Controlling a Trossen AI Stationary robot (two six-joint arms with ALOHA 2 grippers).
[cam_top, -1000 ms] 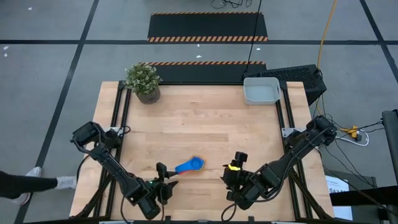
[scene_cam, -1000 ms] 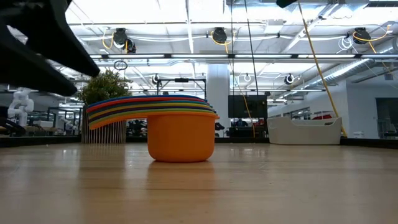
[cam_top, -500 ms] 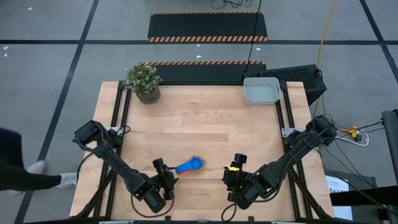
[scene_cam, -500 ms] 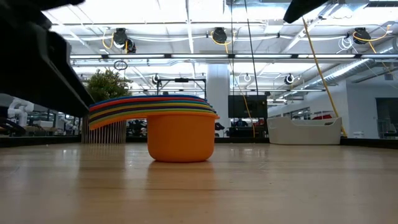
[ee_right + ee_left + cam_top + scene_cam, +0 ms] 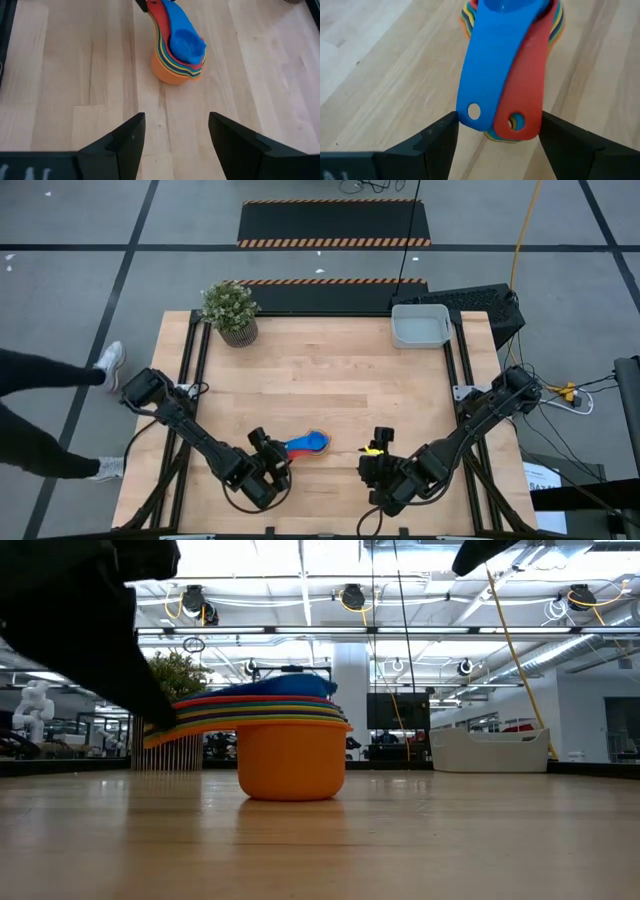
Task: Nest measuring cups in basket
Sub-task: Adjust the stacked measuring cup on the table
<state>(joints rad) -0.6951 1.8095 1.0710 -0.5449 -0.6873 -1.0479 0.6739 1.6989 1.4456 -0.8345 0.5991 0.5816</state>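
Measuring cups (image 5: 305,444) nested in one stack on table (image 5: 330,370), near edge, centre; orange largest at bottom, blue on top, blue and red handles fanned apart. Left gripper (image 5: 495,131) spread, fingers either side of handle ends. Right gripper (image 5: 175,131) spread, empty, just right of stack. Basket (image 5: 420,326) at far right corner, well apart. Plant (image 5: 230,310) far left

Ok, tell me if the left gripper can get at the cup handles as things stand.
Probably yes: the left gripper is open, its fingers flanking the fanned handles of the nested measuring cups, with nothing between.
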